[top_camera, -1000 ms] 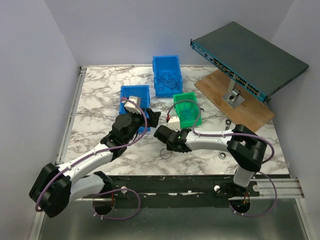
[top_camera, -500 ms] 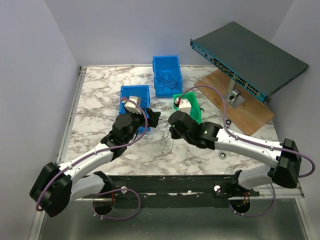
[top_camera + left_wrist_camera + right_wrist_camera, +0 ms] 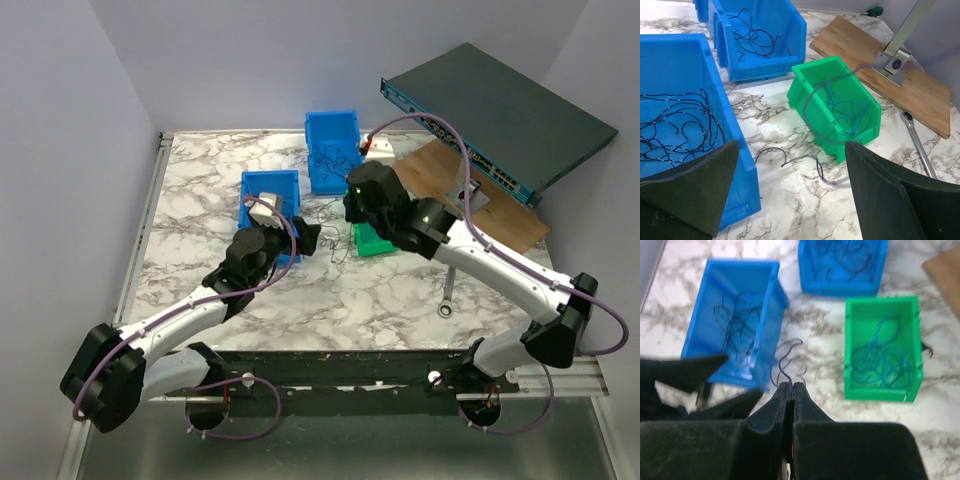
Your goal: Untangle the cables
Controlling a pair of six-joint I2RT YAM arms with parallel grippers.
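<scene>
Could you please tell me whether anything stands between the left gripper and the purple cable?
Nothing visible does. The left gripper is open, and the purple cable trails over the marble ahead, between the blue bin and green bin.

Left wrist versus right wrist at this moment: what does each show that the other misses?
Only the left wrist view shows the metal stand rising from the wooden board. Only the right wrist view shows the right gripper shut on the purple cable. Both show the green bin holding blue cables, the two blue bins holding dark cables, and that purple cable lying between them.
</scene>
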